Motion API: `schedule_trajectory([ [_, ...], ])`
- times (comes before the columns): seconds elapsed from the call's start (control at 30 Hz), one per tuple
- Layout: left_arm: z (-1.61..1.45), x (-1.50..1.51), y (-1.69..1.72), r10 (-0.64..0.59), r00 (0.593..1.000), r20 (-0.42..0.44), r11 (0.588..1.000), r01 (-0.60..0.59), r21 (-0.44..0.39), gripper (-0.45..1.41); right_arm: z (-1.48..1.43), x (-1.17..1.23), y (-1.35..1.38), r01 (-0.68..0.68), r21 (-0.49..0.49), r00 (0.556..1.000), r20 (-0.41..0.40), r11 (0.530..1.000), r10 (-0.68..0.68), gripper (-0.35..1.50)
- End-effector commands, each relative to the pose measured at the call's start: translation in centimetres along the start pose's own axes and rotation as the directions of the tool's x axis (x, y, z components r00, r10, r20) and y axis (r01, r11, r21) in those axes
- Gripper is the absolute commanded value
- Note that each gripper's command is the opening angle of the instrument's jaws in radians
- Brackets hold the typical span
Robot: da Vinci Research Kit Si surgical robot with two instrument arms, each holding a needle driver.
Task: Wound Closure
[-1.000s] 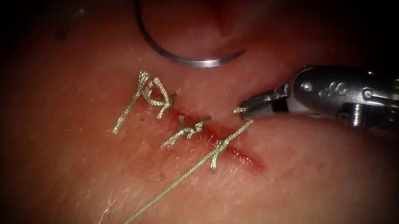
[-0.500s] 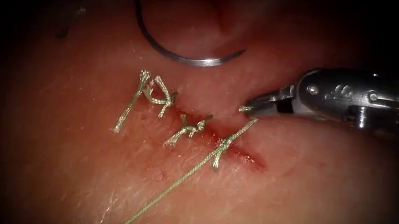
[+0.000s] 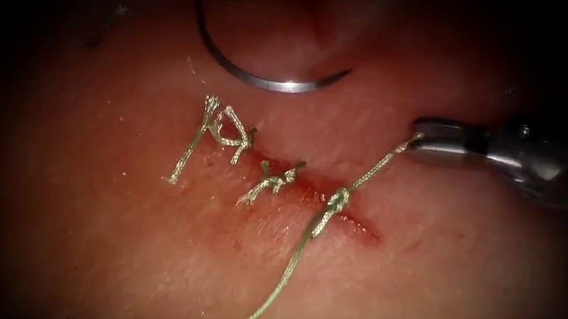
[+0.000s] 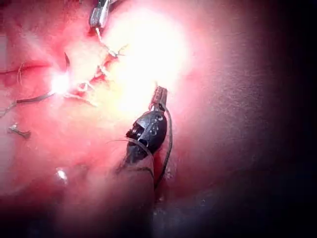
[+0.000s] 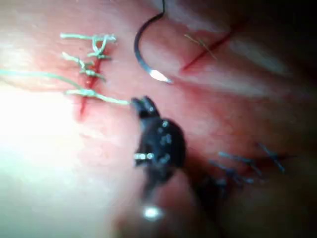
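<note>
The cut (image 3: 357, 225) runs slantwise across the tissue (image 3: 430, 274). A fresh knot (image 3: 337, 202) sits over it. From the knot a short strand of green thread (image 3: 374, 170) runs taut up to my right tool (image 3: 418, 142) on the right of the cut, and its jaws are shut on that end; the same grip shows at the right tool (image 5: 143, 104). A long strand (image 3: 283, 277) curves down to the lower left. My left tool (image 4: 159, 94) is shut, with thread (image 4: 169, 136) looping beside it. The curved needle (image 3: 265, 80) lies free on the tissue above the cut, held by neither tool.
Two finished stitches (image 3: 223, 133) (image 3: 272, 180) with cut ends lie left of the knot. Red fluid (image 3: 309, 188) wets the cut's edges. A loose scrap of thread (image 3: 108, 23) lies at the far upper left. Several dark thread ends (image 5: 247, 163) lie beyond the right tool.
My right tool has moved right and slightly up with the short thread end, drawing it taut. The knot has bunched tighter over the cut. The long strand went from straight to curved.
</note>
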Motion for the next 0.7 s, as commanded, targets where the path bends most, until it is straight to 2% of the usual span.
schedule_trajectory([
  [0.03,0.08,-0.03,-0.03,0.006,1.0,-0.001,1.0,-0.006,0.001,-0.45,-0.09,-0.05,0.11,-0.078,-0.022,0.995,-0.059,0.997,0.077,0.89],
  [0.13,0.09,0.03,-0.2,0.021,1.0,0.002,1.0,-0.021,0.01,-0.45,-0.25,-0.08,0.18,-0.162,-0.04,0.977,-0.145,0.986,0.155,1.21],
  [0.17,0.09,0.06,-0.27,0.026,1.0,0.004,1.0,-0.026,0.014,-0.45,-0.31,-0.1,0.2,-0.188,-0.037,0.97,-0.166,0.982,0.179,1.26],
  [0.27,0.09,0.1,-0.42,0.042,0.999,0.009,0.999,-0.042,0.023,-0.45,-0.43,-0.14,0.2,-0.198,-0.033,0.966,-0.178,0.98,0.189,1.26],
  [0.37,0.08,0.13,-0.6,0.054,0.998,0.016,0.998,-0.055,0.034,-0.45,-0.44,-0.15,0.05,-0.199,-0.064,0.97,-0.153,0.978,0.187,1.28],
  [0.43,0.07,0.18,-0.76,0.062,0.998,0.021,0.997,-0.063,0.041,-0.45,-0.41,-0.12,-0.1,-0.143,-0.078,0.982,-0.132,0.987,0.132,1.15],
  [0.53,0.06,0.28,-1.01,0.079,0.997,0.024,0.996,-0.08,0.049,-0.45,-0.3,0.0,-0.4,-0.038,-0.073,0.993,-0.11,0.997,0.03,0.76],
  [0.7,0.13,0.48,-1.33,0.098,0.995,0.03,0.993,-0.099,0.06,-0.45,0.15,0.18,-0.93,0.102,-0.08,0.991,-0.082,0.992,-0.109,0.63],
])
